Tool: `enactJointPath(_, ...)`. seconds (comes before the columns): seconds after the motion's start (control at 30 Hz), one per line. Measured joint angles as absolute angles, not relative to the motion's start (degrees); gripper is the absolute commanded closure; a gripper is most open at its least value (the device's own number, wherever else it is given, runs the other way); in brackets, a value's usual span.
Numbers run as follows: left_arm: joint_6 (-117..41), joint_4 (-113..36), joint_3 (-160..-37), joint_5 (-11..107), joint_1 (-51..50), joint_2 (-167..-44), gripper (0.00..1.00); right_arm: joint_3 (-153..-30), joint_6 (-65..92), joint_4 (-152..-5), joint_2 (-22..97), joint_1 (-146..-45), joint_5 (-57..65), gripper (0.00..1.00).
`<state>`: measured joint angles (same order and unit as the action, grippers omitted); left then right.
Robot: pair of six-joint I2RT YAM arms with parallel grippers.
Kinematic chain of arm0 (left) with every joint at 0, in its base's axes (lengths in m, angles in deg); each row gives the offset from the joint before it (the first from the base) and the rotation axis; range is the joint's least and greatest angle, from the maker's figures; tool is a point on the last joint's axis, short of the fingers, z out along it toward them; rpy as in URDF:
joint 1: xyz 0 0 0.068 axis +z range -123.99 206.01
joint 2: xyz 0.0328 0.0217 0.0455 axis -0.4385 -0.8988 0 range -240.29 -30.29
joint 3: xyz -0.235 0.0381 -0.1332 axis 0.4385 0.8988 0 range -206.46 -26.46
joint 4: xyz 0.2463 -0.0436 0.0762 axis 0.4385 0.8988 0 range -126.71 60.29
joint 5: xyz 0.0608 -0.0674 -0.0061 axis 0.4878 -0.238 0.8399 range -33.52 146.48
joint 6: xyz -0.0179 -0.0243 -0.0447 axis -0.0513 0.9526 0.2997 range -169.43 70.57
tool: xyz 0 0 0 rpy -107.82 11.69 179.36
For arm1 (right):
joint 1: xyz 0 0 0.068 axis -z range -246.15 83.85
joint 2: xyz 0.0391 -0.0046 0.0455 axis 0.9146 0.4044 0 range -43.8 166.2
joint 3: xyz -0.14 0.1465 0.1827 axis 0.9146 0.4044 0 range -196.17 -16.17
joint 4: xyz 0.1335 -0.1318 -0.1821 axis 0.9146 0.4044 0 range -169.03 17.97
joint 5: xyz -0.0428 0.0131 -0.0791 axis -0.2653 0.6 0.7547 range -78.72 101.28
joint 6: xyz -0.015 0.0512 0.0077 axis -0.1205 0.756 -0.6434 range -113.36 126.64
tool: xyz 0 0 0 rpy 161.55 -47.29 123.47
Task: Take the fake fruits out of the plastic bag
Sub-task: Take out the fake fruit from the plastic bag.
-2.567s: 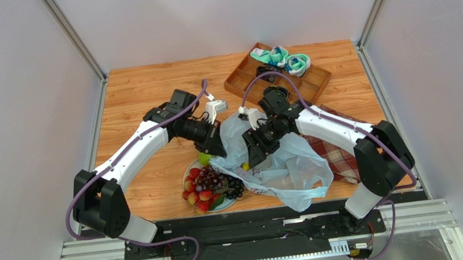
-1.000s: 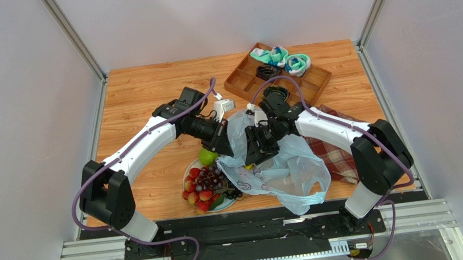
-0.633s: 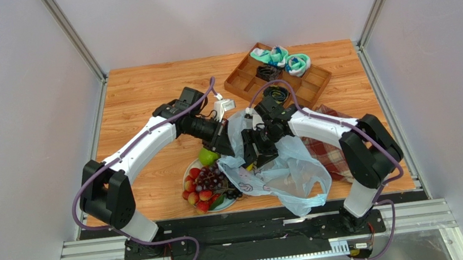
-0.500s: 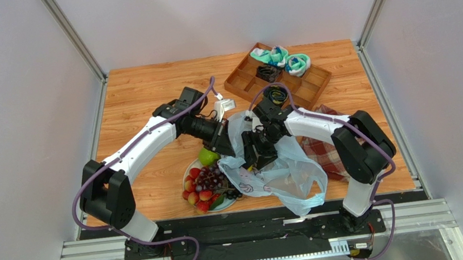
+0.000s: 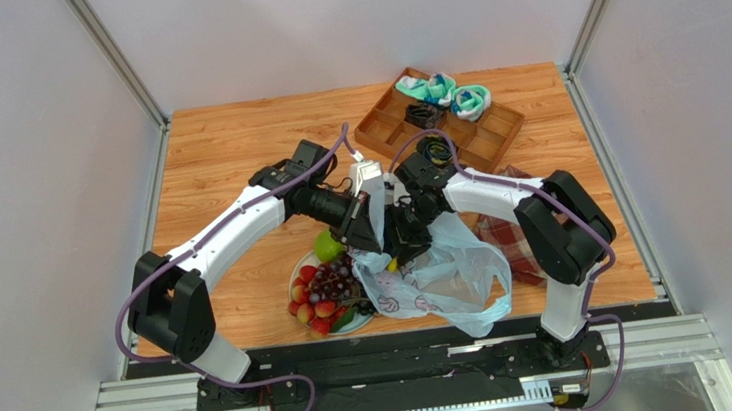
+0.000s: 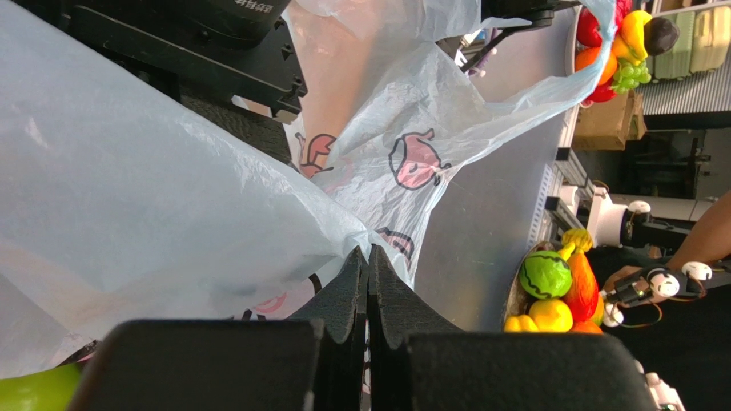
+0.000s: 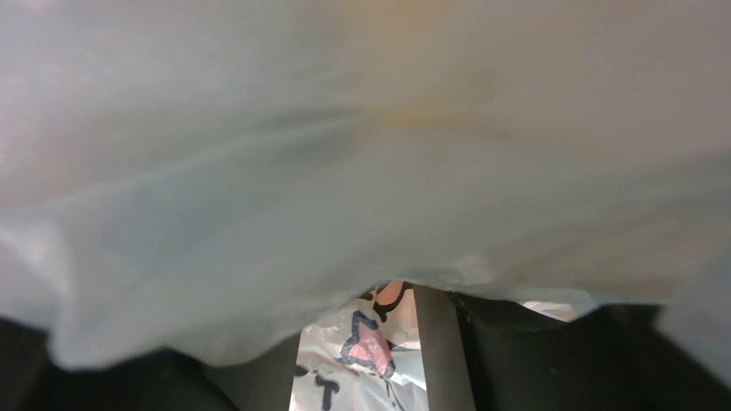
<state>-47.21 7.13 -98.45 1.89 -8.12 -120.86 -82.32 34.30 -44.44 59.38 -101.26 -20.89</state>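
On the wooden table (image 5: pixel 225 150), fruits (image 5: pixel 324 296) lie on a plate (image 5: pixel 357 324) beside the bag (image 5: pixel 444 280). The left gripper (image 6: pixel 369 259) pinches the bag's edge. The right gripper (image 5: pixel 401 238) is inside, and it is partly open. Next, I think, it should grab the yellow fruit (image 5: pixel 390 264).

Wood table (image 5: pixel 225 150) w/ plate (image 5: pixel 293 278), plastic bag (image 5: pixel 444 282), tray (image 5: pixel 500 136), plaid cloth (image 5: pixel 516 249).

Right wrist cam is pretty much useless: the plastic bag (image 7: pixel 360 171) is draped over the lens, all blur, just dark bits of the right gripper (image 7: pixel 356 368) at the bottom, so no telling if it's got anything. From above its fingertips are buried in the bag too. Tiny yellow bit (image 5: pixel 389 264) at the bag mouth, too small to call. The green fruit (image 6: pixel 34 390) is cut off by the left wrist cam's bottom-left corner.
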Motion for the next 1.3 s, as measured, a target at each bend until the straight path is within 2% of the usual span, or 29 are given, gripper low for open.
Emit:
enactJointPath(0.33, -47.3, 7.2, -98.4, 2.2, -8.1, -120.9, 1.00, -82.3, 34.2, -43.3, 60.8, -100.0, -22.0, 0.76)
enactJointPath(0.43, -47.4, 7.3, -98.8, 3.1, -8.1, -120.9, 1.00, -82.7, 32.1, -40.6, 60.6, -98.4, -22.3, 0.81)
enactJointPath(0.57, -47.5, 7.3, -100.9, 4.5, -8.1, -121.1, 1.00, -85.3, 27.1, -33.8, 58.5, -94.4, -22.1, 0.93)
enactJointPath(0.8, -48.5, 7.3, -109.5, 7.1, -6.7, -124.2, 1.00, -89.6, 17.8, -23.2, 50.8, -88.7, -19.6, 0.96)
enactJointPath(1.07, -49.3, 6.6, -119.3, 10.2, -3.9, -129.8, 1.00, -95.5, 5.9, -10.4, 43.2, -88.6, -15.2, 0.98)
enactJointPath(1.3, -49.6, 6.0, -131.9, 14.8, 0.0, -137.7, 1.00, -95.9, -5.9, -3.7, 35.7, -89.1, -13.7, 0.99)
